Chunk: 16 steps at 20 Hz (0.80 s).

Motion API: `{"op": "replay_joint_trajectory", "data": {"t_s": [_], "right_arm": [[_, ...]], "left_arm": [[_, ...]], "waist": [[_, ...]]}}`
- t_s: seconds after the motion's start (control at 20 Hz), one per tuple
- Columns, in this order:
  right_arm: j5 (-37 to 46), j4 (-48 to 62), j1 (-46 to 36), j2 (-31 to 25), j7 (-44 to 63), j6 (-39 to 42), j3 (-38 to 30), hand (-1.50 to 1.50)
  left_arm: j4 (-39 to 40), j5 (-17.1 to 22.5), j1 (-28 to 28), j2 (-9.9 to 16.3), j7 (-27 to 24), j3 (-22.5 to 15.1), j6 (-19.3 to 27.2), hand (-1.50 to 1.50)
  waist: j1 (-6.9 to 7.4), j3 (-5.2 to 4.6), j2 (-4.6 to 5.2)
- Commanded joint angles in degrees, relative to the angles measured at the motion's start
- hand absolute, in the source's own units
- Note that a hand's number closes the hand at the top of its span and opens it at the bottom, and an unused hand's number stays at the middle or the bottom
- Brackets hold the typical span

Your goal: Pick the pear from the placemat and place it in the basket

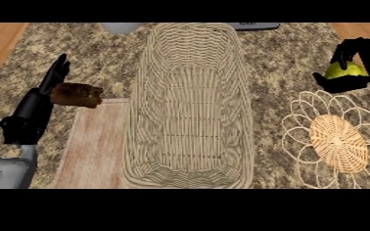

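A yellow-green pear (342,71) is held at the right edge of the head view, with my right hand (350,63) curled round it above the counter. Below it lies the round woven placemat (334,138) with a looped wire-like rim. The long wicker basket (189,110) stands in the middle, nothing inside it. My left hand (39,103) rests open at the left, fingers pointing up.
A brown bread-like lump (77,95) lies next to my left hand, at the corner of a pale wooden board (94,144). A grey bowl edge (121,27) and a dark flat object (254,26) sit at the far rim of the counter.
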Motion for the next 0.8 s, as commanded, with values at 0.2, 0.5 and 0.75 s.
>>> {"op": "replay_joint_trajectory", "data": {"t_s": [0.2, 0.5, 0.75], "right_arm": [[-14.05, -23.98, -2.07, -2.43, 7.58, 7.65, -8.77, 1.5], [-21.91, -40.43, -10.53, -1.55, 28.43, 15.27, -7.58, 1.5], [-25.21, -45.95, -19.52, 0.3, 46.14, 17.0, -4.63, 1.5]], "left_arm": [[-1.58, -0.9, 0.14, 0.46, 1.2, 0.82, 0.39, 0.0], [-1.18, -0.74, -1.96, -0.04, 2.4, 0.09, -1.23, 0.0], [-1.36, -2.1, -3.59, -2.88, 3.87, -1.34, 0.03, 0.0]], "waist": [[-0.16, -0.02, -0.15], [0.98, -0.06, 0.13], [2.35, -0.03, 0.66]]}}
